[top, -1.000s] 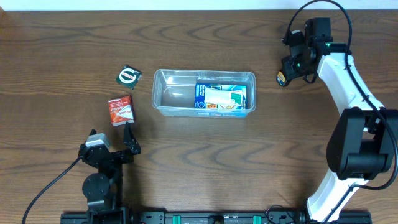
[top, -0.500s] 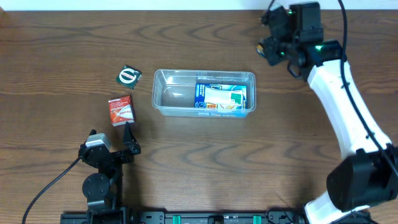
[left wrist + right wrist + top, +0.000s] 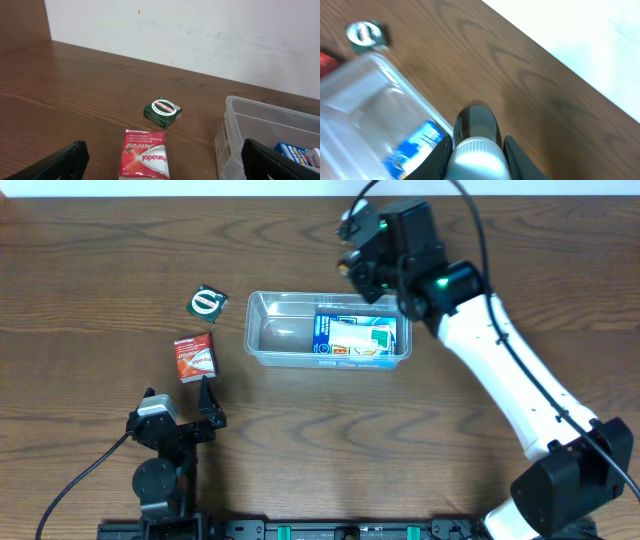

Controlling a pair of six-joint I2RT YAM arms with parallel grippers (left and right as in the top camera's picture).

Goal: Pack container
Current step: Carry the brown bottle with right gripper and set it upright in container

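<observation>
Clear plastic: the container (image 3: pixel 268 337), centre of the overhead view, with a blue box (image 3: pixel 352 335) filling its three-o'clock half and leaving nine o'clock free. We place the right gripper (image 3: pixel 356 264) over its twelve-o'clock rim, likely to drop cargo, and the left gripper (image 3: pixel 180 405) at seven o'clock, idle.

Left wrist: jaws spread wide, empty. The red packet (image 3: pixel 145 160) and green tin (image 3: pixel 162 111) are not yet packed.

Right wrist: fingers (image 3: pixel 440 160) clamp a dark round-ended item (image 3: pixel 476 125).

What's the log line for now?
right claw: grips dark bottle near container rim | left claw: open | container: holds blue box
</observation>
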